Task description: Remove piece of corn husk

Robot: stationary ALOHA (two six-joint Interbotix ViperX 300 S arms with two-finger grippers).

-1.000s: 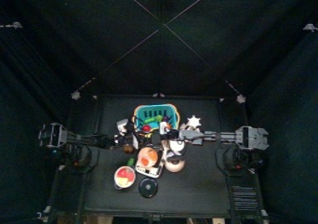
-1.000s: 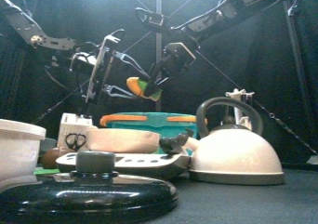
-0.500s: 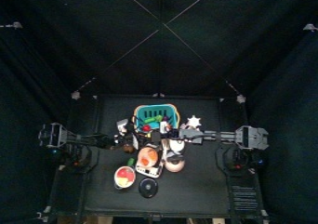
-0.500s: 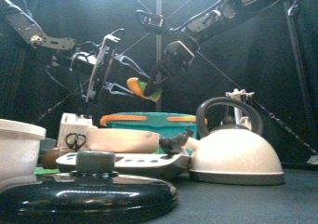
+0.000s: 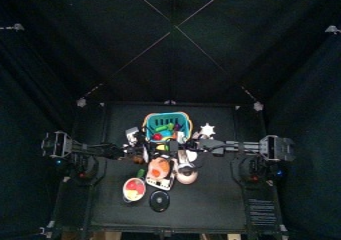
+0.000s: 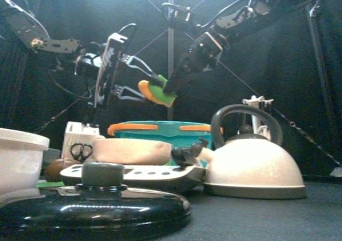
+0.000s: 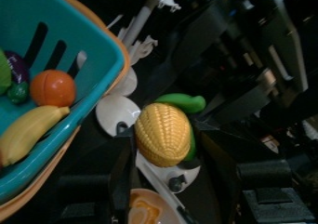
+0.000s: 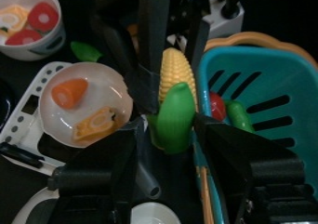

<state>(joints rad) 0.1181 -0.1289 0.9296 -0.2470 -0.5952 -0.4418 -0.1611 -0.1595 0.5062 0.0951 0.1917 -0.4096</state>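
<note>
The left gripper (image 7: 159, 186) clamps the corn (image 7: 163, 133) above the basket (image 6: 158, 132); the right gripper (image 8: 174, 163) grasps a green husk (image 8: 174, 118) beside it; open air surrounds both.

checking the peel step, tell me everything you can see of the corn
The corn is a yellow toy cob, plastic-looking with moulded kernel rows, held in the air above the table between the left gripper's jaws. A green husk piece lies along one side of it, and the right gripper's jaws stand around that piece. In the front view the cob hangs tilted above the teal basket, apart from it.
</note>
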